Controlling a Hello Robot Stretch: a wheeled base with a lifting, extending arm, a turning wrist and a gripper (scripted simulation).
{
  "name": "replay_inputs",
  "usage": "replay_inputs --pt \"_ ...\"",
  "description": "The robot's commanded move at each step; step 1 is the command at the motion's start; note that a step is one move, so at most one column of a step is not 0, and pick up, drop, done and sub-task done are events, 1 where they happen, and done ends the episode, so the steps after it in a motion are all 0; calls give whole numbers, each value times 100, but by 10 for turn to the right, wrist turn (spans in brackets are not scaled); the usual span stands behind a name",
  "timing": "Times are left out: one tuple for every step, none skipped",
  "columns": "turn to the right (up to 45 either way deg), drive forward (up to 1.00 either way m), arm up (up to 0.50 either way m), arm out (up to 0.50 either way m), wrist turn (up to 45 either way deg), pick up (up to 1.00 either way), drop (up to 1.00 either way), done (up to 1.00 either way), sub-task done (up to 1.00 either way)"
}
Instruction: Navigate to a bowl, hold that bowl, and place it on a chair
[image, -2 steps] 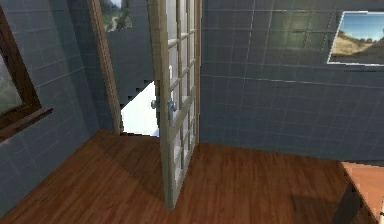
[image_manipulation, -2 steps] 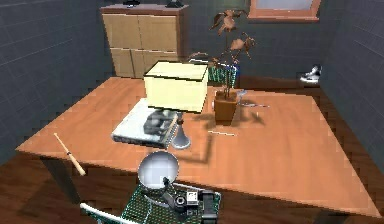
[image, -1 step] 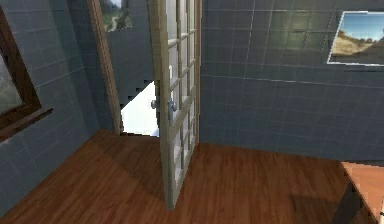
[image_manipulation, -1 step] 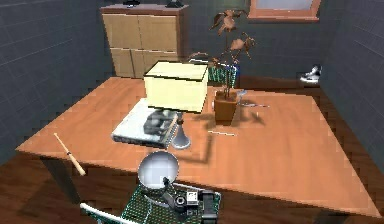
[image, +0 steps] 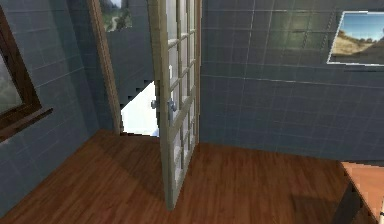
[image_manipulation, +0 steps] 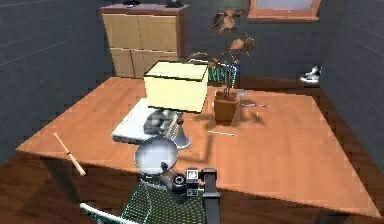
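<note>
Bowl (image_manipulation: 158, 152): a grey, round item at the near edge of the table (image_manipulation: 290, 150) in the arm side view, just above the arm's (image_manipulation: 210, 198) far end. The fingers (image_manipulation: 170, 172) lie at the bowl's lower rim. Whether they touch it cannot be told, nor how they are set or whether they hold anything, because the bowl overlaps the table edge behind them.

Table contents, arm side view:
- cream box (image_manipulation: 177, 85), centre-left;
- flat white item (image_manipulation: 135, 127) in front of the box, with dark objects (image_manipulation: 160, 122) just beside it;
- potted plant (image_manipulation: 227, 105), right of the box;
- thin stick (image_manipulation: 70, 152) near the left corner.

A wooden dresser (image_manipulation: 145, 40) stands against the far wall. A dark mesh shape (image_manipulation: 120, 210) sits below the bowl.

Forward view: a white panelled door (image: 175, 100) stands ajar over a wooden floor (image: 110, 180). A framed picture (image: 355, 38) hangs on the right wall.
</note>
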Motion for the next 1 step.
replay_inputs --pt "0 0 32 0 0 0 0 0 0"
